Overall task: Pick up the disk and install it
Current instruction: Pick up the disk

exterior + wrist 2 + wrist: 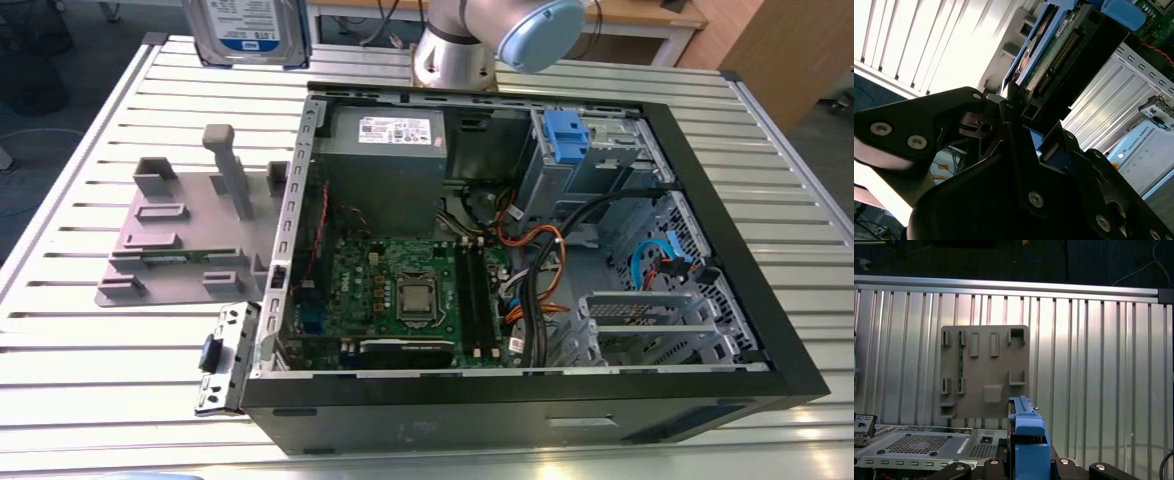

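The disk [247, 30] hangs in the air at the top of the exterior view, left of the arm's base, above the far edge of the table; its silver face and blue-and-white label show. In the second wrist view my gripper [1024, 117] is shut on the disk [1059, 60], whose connector edge and blue bracket stick out past the black fingers [1009, 105]. The first wrist view shows the blue bracket of the disk [1026, 435] edge-on between the gripper's black knuckles, above the slatted table.
An open computer case [727, 210] lies on the slatted metal table [80, 380], with a motherboard [400, 290], power supply [387, 150] and a blue clip [567, 135] in the drive bay. A grey fixture plate [187, 235] with upright posts sits to the case's left in the exterior view.
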`<state>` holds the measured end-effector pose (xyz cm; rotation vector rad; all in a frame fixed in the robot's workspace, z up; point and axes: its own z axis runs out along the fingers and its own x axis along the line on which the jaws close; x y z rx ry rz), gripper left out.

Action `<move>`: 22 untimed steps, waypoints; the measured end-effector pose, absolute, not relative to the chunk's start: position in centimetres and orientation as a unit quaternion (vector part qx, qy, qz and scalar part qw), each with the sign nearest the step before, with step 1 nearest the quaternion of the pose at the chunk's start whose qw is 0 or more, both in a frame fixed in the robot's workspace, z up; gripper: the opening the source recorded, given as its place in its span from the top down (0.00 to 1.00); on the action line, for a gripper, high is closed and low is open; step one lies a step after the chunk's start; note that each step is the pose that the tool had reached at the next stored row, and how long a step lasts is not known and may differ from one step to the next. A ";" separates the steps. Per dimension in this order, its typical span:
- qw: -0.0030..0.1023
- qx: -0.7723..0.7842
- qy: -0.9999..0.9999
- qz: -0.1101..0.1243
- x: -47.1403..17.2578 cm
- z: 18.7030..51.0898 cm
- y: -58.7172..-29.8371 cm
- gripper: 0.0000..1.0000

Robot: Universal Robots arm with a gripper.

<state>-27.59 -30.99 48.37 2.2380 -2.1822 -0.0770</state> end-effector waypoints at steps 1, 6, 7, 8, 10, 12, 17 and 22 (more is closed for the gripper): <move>0.007 0.716 -0.698 -0.025 -27.6 48.4 -31.0 0.63; 0.008 0.716 -0.698 -0.025 -27.4 48.4 -31.0 0.63; 0.008 0.716 -0.698 -0.025 -27.4 48.4 -31.0 0.63; 0.008 0.716 -0.698 -0.025 -27.3 48.4 -31.0 0.63; 0.008 0.716 -0.698 -0.024 -27.3 48.4 -31.0 0.63; 0.008 0.716 -0.698 -0.024 -27.2 48.4 -31.0 0.63; 0.008 0.716 -0.698 -0.024 -27.1 48.4 -31.0 0.63; 0.008 0.716 -0.698 -0.024 -27.0 48.4 -31.0 0.63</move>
